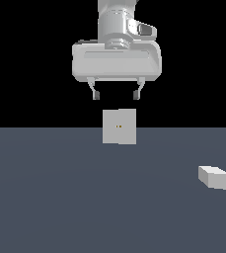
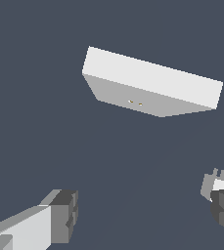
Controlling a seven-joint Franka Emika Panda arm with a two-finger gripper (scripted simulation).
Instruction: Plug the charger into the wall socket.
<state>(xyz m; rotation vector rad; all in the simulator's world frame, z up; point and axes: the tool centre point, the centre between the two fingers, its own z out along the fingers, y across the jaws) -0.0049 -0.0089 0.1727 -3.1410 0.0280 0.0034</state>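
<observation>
Matt, smooth light-grey socket [image 1: 119, 126] and charger [image 1: 214, 177]; matt slate worktop [image 1: 60, 197]; glossy white gripper [image 1: 116, 93] shell.

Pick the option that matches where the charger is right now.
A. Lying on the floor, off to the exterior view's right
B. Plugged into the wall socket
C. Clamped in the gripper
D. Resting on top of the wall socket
A: the charger lies on the floor at the exterior view's right, apart from the wall socket, and the gripper hangs open and empty above.
</observation>
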